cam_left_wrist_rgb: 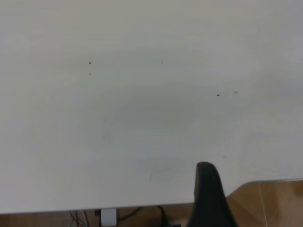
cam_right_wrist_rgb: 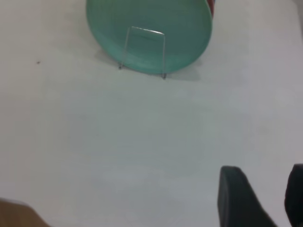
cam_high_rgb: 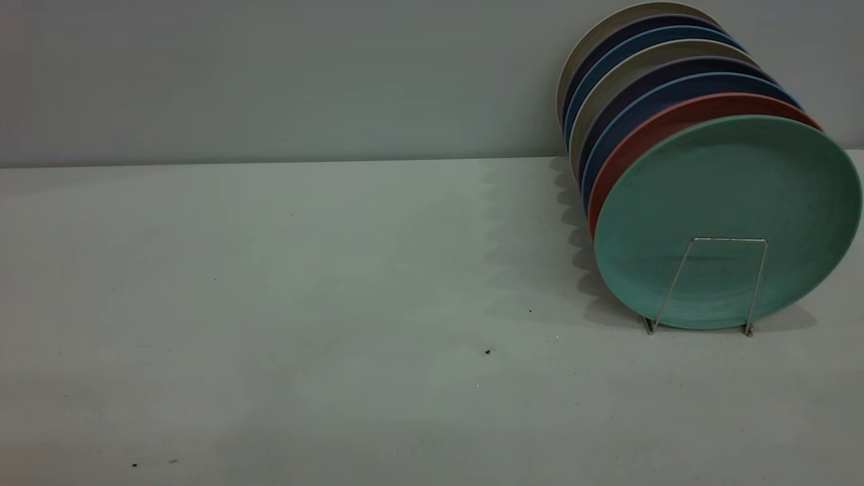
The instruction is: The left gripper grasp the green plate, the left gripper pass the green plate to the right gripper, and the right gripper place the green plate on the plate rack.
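The green plate (cam_high_rgb: 729,196) stands upright at the front of the plate rack (cam_high_rgb: 729,239), behind the rack's front wire loop, at the right of the table. It also shows in the right wrist view (cam_right_wrist_rgb: 151,14) with the rack loop (cam_right_wrist_rgb: 147,30) in front of it. My right gripper (cam_right_wrist_rgb: 262,189) is open and empty, high over bare table well short of the rack. My left gripper (cam_left_wrist_rgb: 208,189) shows only as a dark tip over the table's edge, far from the plate. Neither gripper is in the exterior view.
Behind the green plate the rack holds a salmon-pink plate (cam_high_rgb: 648,128), blue plates (cam_high_rgb: 668,88) and beige plates (cam_high_rgb: 607,40), all upright. A grey wall runs behind the table. The table's edge and wooden floor (cam_left_wrist_rgb: 270,203) show in the left wrist view.
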You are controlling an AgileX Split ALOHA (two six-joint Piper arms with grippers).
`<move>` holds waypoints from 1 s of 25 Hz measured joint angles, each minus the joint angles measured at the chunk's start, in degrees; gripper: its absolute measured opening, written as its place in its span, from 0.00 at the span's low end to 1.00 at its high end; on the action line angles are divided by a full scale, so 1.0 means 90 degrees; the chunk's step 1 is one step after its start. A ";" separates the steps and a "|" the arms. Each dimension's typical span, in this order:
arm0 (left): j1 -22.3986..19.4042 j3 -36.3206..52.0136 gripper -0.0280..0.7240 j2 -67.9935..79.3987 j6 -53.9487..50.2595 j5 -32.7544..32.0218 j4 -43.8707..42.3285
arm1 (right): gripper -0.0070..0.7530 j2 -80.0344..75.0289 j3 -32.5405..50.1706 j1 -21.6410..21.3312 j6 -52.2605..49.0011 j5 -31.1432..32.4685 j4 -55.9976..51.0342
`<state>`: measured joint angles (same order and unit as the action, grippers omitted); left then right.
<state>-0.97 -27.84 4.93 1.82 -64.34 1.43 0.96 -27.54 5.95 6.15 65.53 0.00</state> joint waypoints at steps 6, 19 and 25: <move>0.0000 0.0000 0.74 -0.0658 0.0000 -0.0029 -0.0007 | 0.36 0.0013 0.0000 -0.0408 0.0000 -0.0002 0.0000; 0.0020 0.0000 0.74 -0.0688 -0.0006 -0.0042 -0.0007 | 0.36 0.0013 0.0000 -0.0425 0.0000 -0.0002 0.0000; 0.0020 0.0000 0.74 -0.0688 -0.0006 -0.0047 -0.0013 | 0.36 0.0013 0.0000 -0.0425 0.0000 -0.0002 0.0000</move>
<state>-0.78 -27.84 -1.26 1.77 -64.76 1.32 1.07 -27.54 2.12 6.15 65.51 0.00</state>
